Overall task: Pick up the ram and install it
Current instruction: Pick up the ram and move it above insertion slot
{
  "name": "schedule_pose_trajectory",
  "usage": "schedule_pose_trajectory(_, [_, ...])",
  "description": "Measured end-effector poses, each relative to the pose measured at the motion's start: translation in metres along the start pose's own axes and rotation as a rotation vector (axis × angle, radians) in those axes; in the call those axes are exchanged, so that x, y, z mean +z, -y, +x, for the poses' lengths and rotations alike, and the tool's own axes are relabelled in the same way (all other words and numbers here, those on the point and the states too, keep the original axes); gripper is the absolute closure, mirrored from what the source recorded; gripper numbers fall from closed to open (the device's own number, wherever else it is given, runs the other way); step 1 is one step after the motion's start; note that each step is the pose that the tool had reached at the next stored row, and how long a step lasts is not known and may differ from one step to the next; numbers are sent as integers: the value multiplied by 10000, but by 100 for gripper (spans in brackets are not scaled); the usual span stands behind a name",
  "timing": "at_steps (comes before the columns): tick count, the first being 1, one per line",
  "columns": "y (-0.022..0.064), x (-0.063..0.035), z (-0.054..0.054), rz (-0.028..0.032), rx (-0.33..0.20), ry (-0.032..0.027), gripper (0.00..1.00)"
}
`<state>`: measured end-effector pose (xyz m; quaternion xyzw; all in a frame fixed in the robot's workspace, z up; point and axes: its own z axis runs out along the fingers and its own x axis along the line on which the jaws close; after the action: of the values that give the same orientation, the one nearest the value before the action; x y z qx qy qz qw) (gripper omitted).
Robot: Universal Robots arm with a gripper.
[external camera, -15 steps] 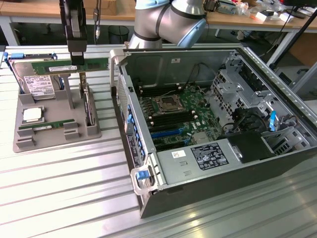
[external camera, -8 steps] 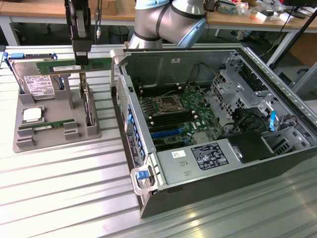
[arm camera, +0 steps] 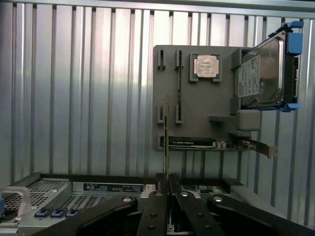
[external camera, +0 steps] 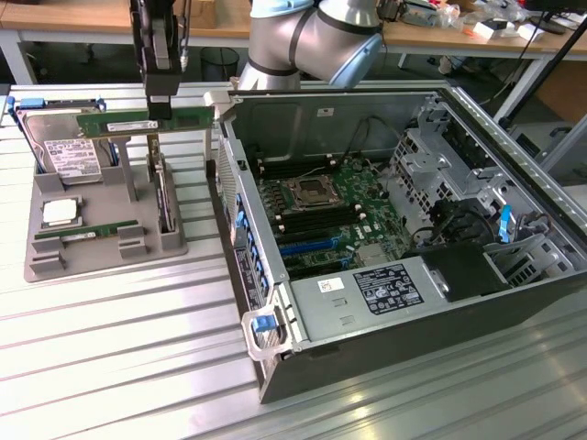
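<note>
My gripper (external camera: pixel 160 108) hangs above the grey parts tray (external camera: pixel 101 252) at the exterior view's left. It is shut on the ram (external camera: pixel 115 120), a long green strip held level and lifted off the tray. In the wrist view that ram (arm camera: pixel 167 137) appears edge-on, reaching out from between my closed fingers (arm camera: pixel 156 196). A second, matching strip (external camera: pixel 87 231) lies in its slot on the tray. The open computer case (external camera: pixel 385 229) stands to the exterior view's right, with the motherboard's memory slots (external camera: pixel 307 220) exposed.
The tray also carries a hard drive (external camera: pixel 64 151), a square silver CPU (external camera: pixel 60 213) and an upright card with a metal bracket (external camera: pixel 163 197). The case's raised side wall (external camera: pixel 225 174) stands between tray and motherboard. All of it sits on a ribbed metal table (external camera: pixel 119 348).
</note>
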<state>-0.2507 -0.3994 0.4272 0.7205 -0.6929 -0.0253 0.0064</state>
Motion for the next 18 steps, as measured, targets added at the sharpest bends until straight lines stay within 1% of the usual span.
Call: schedule_pose_trajectory(18, [183, -8, 7, 0, 0, -3, 88])
